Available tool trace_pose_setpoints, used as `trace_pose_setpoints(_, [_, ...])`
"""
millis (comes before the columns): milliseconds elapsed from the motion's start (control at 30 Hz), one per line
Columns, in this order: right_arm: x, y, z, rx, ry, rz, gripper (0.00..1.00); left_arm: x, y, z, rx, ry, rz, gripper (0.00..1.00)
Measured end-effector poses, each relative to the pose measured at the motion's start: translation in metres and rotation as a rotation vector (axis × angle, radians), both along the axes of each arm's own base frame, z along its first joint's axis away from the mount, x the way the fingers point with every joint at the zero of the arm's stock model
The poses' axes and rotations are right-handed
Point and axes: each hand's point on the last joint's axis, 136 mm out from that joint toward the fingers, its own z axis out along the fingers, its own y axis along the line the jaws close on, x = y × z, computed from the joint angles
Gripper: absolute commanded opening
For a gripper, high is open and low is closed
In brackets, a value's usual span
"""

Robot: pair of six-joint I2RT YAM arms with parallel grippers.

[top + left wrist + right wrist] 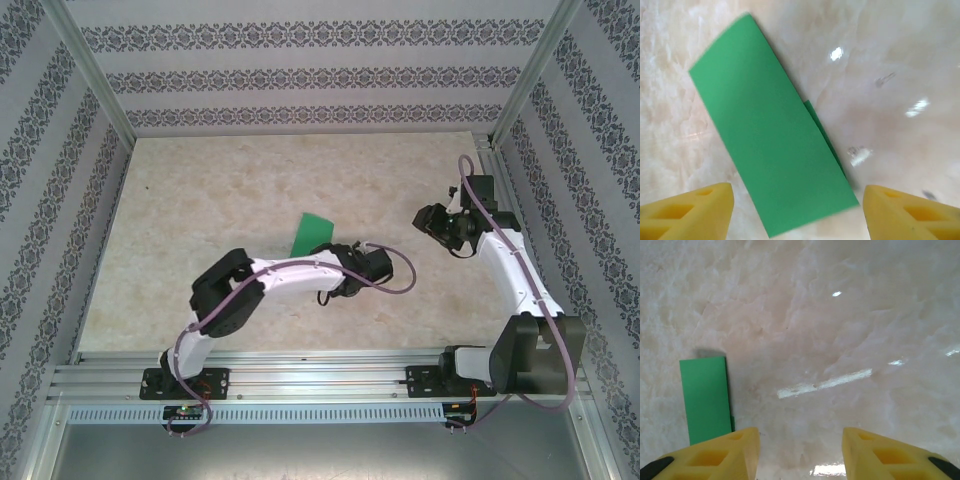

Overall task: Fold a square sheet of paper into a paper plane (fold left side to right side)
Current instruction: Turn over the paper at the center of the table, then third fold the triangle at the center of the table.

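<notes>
Left claw spread, folded green paper flat between fingertips; right claw spread too.

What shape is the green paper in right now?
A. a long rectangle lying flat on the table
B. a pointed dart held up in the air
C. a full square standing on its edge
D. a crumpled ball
A: the green paper lies flat on the table as a long rectangle. A sliver of a lower layer peeks out along one long edge, and the left gripper is open, not gripping it.
</notes>
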Motion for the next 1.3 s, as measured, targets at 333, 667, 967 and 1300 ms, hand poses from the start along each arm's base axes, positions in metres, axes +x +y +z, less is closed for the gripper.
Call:
trace_pose_setpoints(333, [0.022, 0.146, -0.041, 0.104, 0.063, 0.302, 0.40, 0.066, 0.124, 0.065, -0.791, 0.162, 0.435, 0.74])
trace_pose_setpoints(667, [0.045, 0.233, -0.054, 0.134, 0.033, 0.430, 0.41, 0.053, 0.118, -0.057, -1.085, 0.639, 0.708, 0.62])
trace_pose_setpoints(967, [0.047, 0.232, -0.066, 0.122, 0.047, 0.424, 0.41, 0.069, 0.094, -0.059, -1.228, 0.701, 0.673, 0.55])
trace_pose_setpoints(1300, [0.024, 0.222, -0.067, 0.102, 0.049, 0.440, 0.42, 0.084, 0.086, -0.063, -1.246, 0.748, 0.674, 0.47])
